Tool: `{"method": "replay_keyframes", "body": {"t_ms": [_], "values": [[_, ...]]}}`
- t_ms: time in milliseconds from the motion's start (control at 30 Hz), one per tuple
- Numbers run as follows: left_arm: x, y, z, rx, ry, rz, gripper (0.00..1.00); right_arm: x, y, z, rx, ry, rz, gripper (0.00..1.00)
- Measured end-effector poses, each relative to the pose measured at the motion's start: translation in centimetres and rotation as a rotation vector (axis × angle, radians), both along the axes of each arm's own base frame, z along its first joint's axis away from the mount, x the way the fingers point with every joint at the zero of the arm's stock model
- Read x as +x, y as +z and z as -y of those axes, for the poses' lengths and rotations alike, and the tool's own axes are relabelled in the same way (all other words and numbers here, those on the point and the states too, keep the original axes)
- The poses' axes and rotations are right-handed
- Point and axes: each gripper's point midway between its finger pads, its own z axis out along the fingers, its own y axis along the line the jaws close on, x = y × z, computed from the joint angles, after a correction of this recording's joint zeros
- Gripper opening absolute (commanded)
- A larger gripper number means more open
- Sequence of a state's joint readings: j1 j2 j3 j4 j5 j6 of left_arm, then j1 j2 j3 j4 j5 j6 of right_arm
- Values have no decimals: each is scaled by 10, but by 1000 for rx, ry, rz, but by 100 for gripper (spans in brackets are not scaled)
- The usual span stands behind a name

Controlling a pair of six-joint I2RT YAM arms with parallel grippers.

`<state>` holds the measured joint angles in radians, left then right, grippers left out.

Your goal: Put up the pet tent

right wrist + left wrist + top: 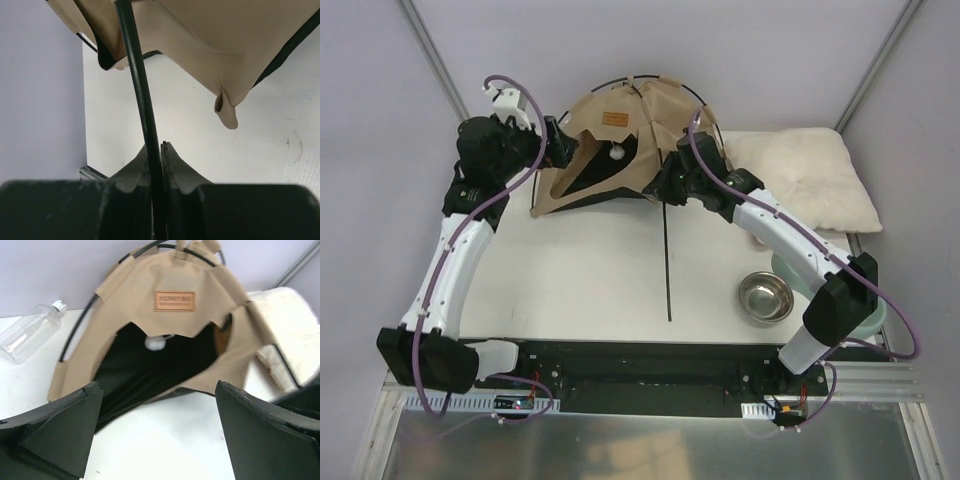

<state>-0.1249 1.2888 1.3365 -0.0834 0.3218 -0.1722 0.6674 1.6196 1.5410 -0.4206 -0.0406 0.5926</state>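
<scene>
Nearest the bases, a steel bowl sits on the table beside the right arm's upper link, clear of the work.

A loose black pole is held up off the table, running from near the front edge straight away toward the pet tent. Its far part is pinched in the right gripper, whose fingers are pressed together on it. In the right wrist view the pole runs up out of that pinch toward the tan fabric, where a small open sleeve end hangs just beside it. My reading is that the grip is there to steer the pole tip into a sleeve.

The left gripper is spread wide and holds nothing. It hangs just beside the tent's left flank, looking into the dark doorway — probably placed to brace or catch the fabric while the other arm feeds the pole.

The tent stands at the far middle of the table, only half raised. One curved pole already arcs over it, the brown label faces up and a white ball dangles inside. A fluffy pillow lies to its right, and a clear bottle lies on its side to its left.

The left arm climbs the table's left edge and folds inward at the wrist. The right arm stretches diagonally from its base — forearm low, wrist aimed at the tent's near right hem.
</scene>
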Motion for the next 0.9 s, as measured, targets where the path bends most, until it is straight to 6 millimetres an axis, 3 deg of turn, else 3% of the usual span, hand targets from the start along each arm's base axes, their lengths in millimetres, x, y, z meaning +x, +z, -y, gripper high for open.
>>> {"method": "replay_keyframes", "body": {"t_ms": [133, 233, 367, 467, 567, 767, 900], "values": [[-42, 19, 11, -100, -68, 18, 99, 8, -2, -11, 14, -5, -13, 7], [-76, 20, 41, -201, -206, -16, 99, 14, 3, -16, 27, -6, -10, 4], [-120, -14, 94, -253, -410, -144, 98, 21, 13, -23, 46, -10, 4, 3], [-145, -49, 119, -281, -507, -275, 98, 28, 21, -30, 62, -13, 19, 3], [-148, -65, 127, -330, -525, -353, 98, 31, 24, -37, 62, -16, 28, 4], [-151, -69, 148, -418, -596, -437, 93, 35, 21, -52, 32, -13, 37, 5], [-156, -75, 156, -447, -632, -494, 67, 36, 15, -58, 5, -13, 40, 5]]}}
